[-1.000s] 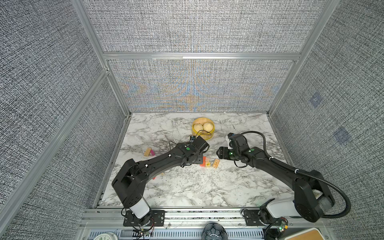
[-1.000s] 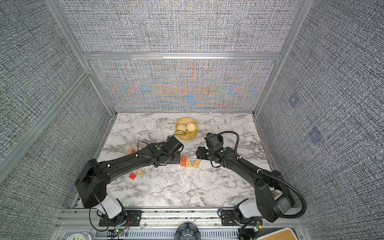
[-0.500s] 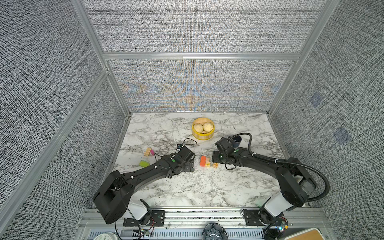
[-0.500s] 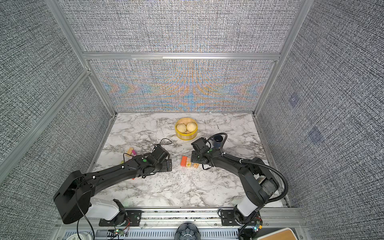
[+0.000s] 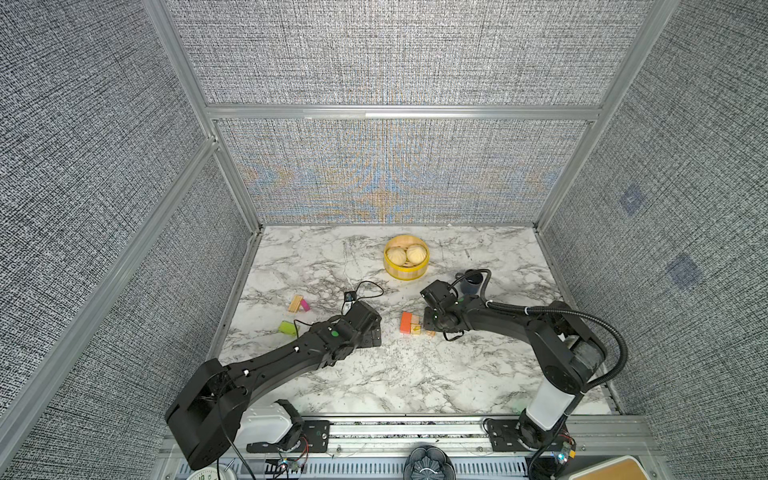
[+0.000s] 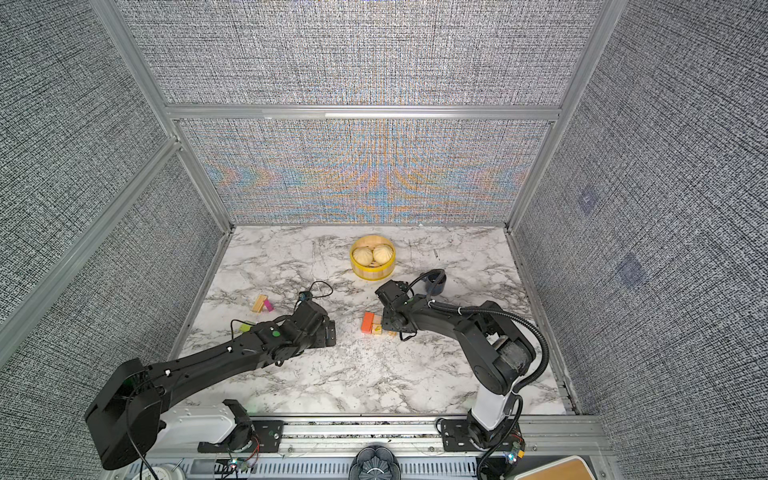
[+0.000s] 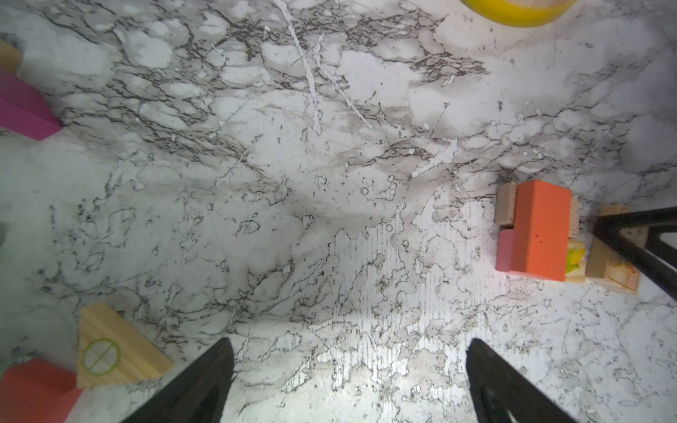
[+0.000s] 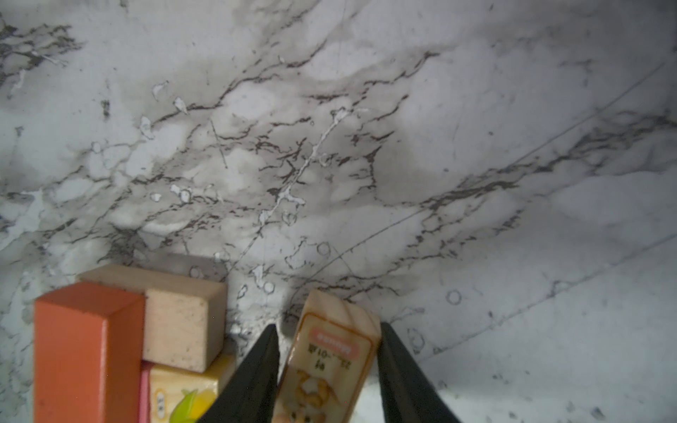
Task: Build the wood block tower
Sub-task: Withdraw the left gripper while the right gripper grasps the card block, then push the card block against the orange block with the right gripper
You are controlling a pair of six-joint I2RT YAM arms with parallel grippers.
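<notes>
The tower is a low cluster: an orange slab against a plain tan block, a pink block and a yellow-green picture block. Beside it on the right stands a tan picture block, tilted, with my right gripper closing on it. My left gripper is open and empty, left of the tower. More wood blocks lie left: tan, pink, lime green, a tan triangle and a red one.
A yellow steamer basket with buns stands behind the tower. A dark mug sits behind my right wrist. A loose cable loops over my left wrist. Grey walls close in the marble table on three sides.
My left gripper has pulled back left from the tower and opened wide. My right gripper has come down beside the tower and is closing around the tan picture block.
</notes>
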